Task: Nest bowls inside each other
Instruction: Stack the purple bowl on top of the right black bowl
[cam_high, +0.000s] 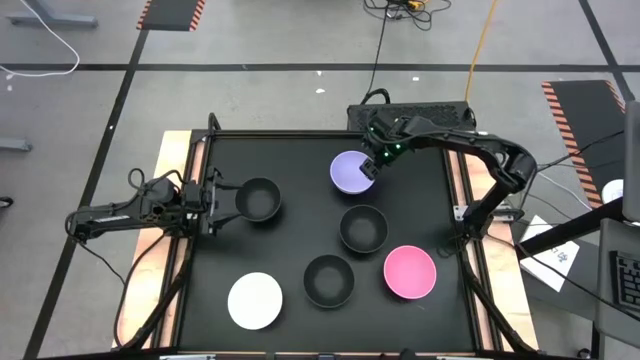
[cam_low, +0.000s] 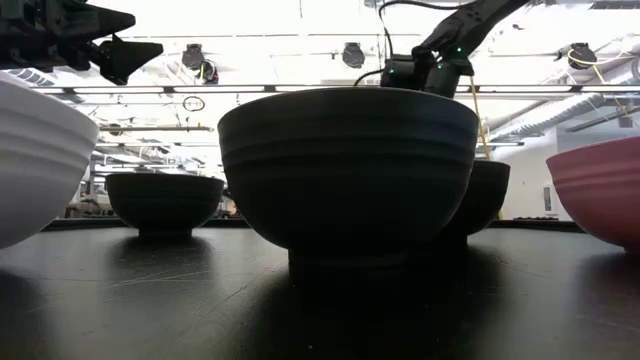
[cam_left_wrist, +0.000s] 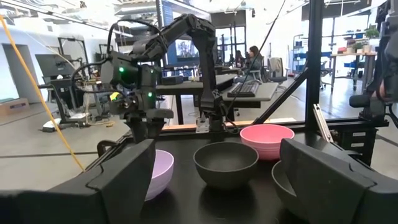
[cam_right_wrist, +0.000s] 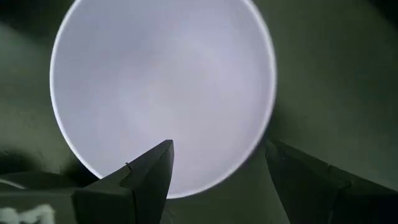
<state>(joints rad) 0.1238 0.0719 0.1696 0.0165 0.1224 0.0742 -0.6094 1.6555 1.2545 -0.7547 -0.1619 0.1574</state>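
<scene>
Tabletop (cam_high: 300, 150) is flat matte black with pale wood edges. Three black bowls (cam_high: 259, 199) (cam_high: 363, 228) (cam_high: 329, 280), faint ribbed bands on the outside. Then a lavender bowl (cam_high: 350, 172), a hot pink bowl (cam_high: 410, 272), and a plain white bowl (cam_high: 254, 300). Floor's grey, with orange-and-black striped hazard mats (cam_high: 170, 13).

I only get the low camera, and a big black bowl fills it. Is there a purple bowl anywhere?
Observer: Yes, a lavender bowl sits farthest from your camera, hidden behind that big black bowl.
Operator: Is a claw near it?
Observer: The right claw is open above its rim, one finger over the inside, the other outside.
Operator: And the other claw?
Observer: The left claw waits open, facing another black bowl.
</scene>
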